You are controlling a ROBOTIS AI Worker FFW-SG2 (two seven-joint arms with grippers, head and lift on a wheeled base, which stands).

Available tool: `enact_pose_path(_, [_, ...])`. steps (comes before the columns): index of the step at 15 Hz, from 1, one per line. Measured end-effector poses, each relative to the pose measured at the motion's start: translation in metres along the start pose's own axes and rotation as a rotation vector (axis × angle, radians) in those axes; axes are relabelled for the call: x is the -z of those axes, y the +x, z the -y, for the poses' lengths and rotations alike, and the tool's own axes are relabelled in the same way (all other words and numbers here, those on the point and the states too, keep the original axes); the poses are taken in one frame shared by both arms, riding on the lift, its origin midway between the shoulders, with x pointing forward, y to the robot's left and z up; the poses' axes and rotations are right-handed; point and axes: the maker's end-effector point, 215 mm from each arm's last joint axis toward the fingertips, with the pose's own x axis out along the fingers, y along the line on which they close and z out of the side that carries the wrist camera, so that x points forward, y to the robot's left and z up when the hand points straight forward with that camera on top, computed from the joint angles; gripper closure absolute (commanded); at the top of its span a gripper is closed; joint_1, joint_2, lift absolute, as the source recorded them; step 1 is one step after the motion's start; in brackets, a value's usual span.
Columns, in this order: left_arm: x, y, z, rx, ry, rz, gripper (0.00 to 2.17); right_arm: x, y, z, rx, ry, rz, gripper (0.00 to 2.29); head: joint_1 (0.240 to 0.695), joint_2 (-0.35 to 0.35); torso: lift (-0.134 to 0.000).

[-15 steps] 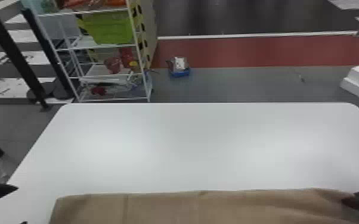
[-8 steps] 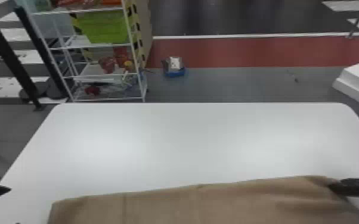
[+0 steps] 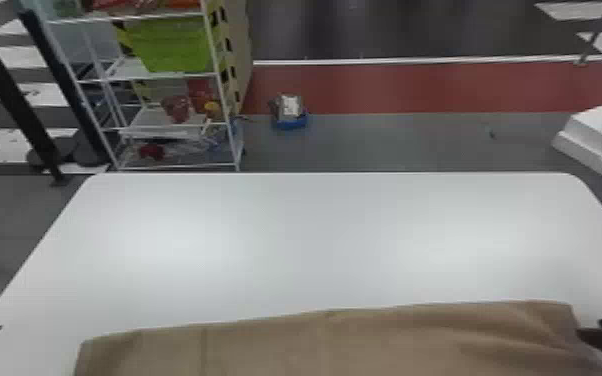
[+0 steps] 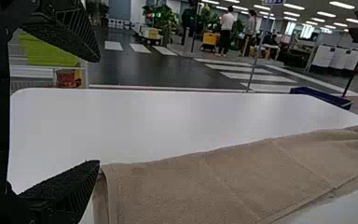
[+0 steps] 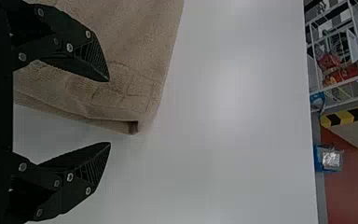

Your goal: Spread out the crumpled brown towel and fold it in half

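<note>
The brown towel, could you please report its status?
Left hand open by the towel's left end; right hand open by its right end. Towel spread sideways, rippled at right. No obstruction seen at either hand.

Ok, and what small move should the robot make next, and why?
I'd probably back the right gripper away from the brown towel. Its jaws stand open, one over the towel's end and the other beyond its edge, and the towel lies as a long strip with layered edges, so the fold looks mostly made.
</note>
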Motion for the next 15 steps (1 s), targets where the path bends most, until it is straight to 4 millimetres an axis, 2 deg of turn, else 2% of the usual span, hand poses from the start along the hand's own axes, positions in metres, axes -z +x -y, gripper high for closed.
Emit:
enact_pose_path(3, [-0.024,0.001,-0.004,-0.066,-0.042,0.066,0.14,0.015,-0.015,-0.003,-0.009,0.072,-0.005,0.23,0.695,-0.027,-0.124])
enact_pose_path(5, [-0.03,0.008,-0.003,-0.079,-0.072,0.091,0.14,0.017,-0.02,-0.008,-0.032,0.125,0.004,0.29,0.695,-0.041,-0.124])
enact_pose_path(8, [-0.033,0.015,-0.002,-0.08,-0.096,0.109,0.14,0.022,-0.025,-0.022,-0.071,0.205,-0.004,0.38,0.695,-0.038,-0.124])
enact_pose_path(11, [-0.032,0.015,-0.003,-0.078,-0.092,0.106,0.14,0.036,-0.03,-0.029,-0.071,0.23,-0.046,0.47,0.695,-0.035,-0.124])
enact_pose_path(15, [-0.03,0.012,-0.005,-0.076,-0.079,0.099,0.14,0.045,-0.033,-0.035,-0.066,0.253,-0.084,0.81,0.695,-0.025,-0.124])
